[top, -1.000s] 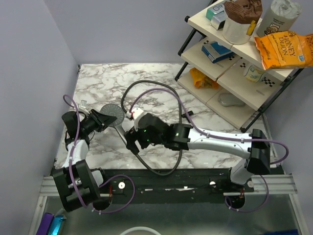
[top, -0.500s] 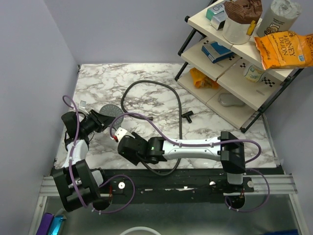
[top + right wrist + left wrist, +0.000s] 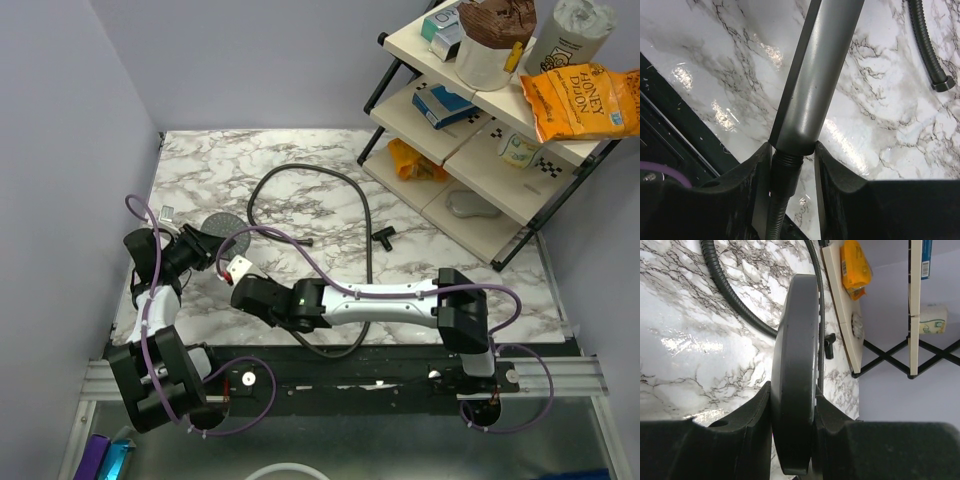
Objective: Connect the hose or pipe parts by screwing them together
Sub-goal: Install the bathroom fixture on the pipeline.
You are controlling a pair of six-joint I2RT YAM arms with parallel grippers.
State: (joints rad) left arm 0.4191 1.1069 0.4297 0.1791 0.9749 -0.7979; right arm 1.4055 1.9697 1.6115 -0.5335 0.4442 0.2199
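Marble table [image 3: 690, 355] backs shower head [image 3: 796, 335] clamped in left gripper [image 3: 792, 402].

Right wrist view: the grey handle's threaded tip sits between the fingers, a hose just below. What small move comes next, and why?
Probably open the right gripper to re-grip the hose end under the threaded tip of the shower head. Its fingers are already closed on that joint, while the left gripper clamps the round face steady.
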